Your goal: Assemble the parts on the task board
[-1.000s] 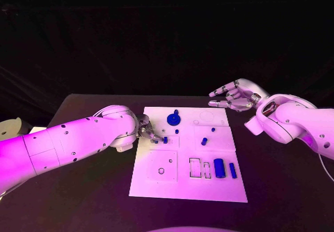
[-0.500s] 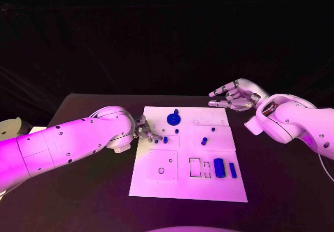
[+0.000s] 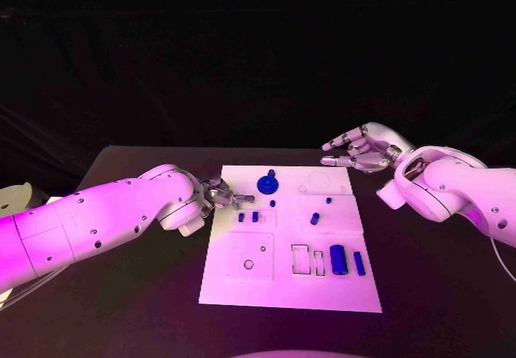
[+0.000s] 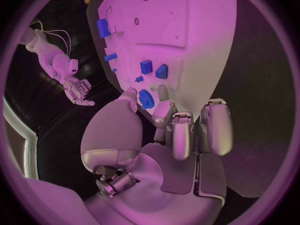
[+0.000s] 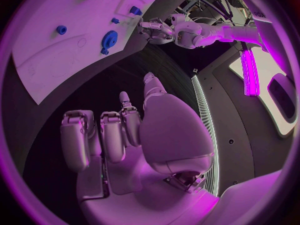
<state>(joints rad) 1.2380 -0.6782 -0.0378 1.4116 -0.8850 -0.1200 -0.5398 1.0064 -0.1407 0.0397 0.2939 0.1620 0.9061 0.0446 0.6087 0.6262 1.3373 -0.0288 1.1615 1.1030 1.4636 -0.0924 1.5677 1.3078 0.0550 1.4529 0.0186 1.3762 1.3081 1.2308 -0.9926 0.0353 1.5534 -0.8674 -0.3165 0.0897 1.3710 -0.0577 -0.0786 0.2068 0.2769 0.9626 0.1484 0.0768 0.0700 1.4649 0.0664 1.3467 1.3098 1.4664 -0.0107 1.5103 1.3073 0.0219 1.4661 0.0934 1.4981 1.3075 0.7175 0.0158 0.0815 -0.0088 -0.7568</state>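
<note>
I judge assembly barely begun: blue parts lie loose across the task board, my left hand seemingly empty at its nine o'clock edge, right hand unclenched, empty.

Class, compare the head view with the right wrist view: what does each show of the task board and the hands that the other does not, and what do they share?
Head view alone: the whole task board, with the two long blue parts and rectangular slots near its front edge.

Right wrist view alone: the inner side of the right hand, fingers curled, holding nothing, off the board over black table.

Both: the blue gear-shaped part, the left hand at the board's edge, and small blue parts mid-board.
</note>
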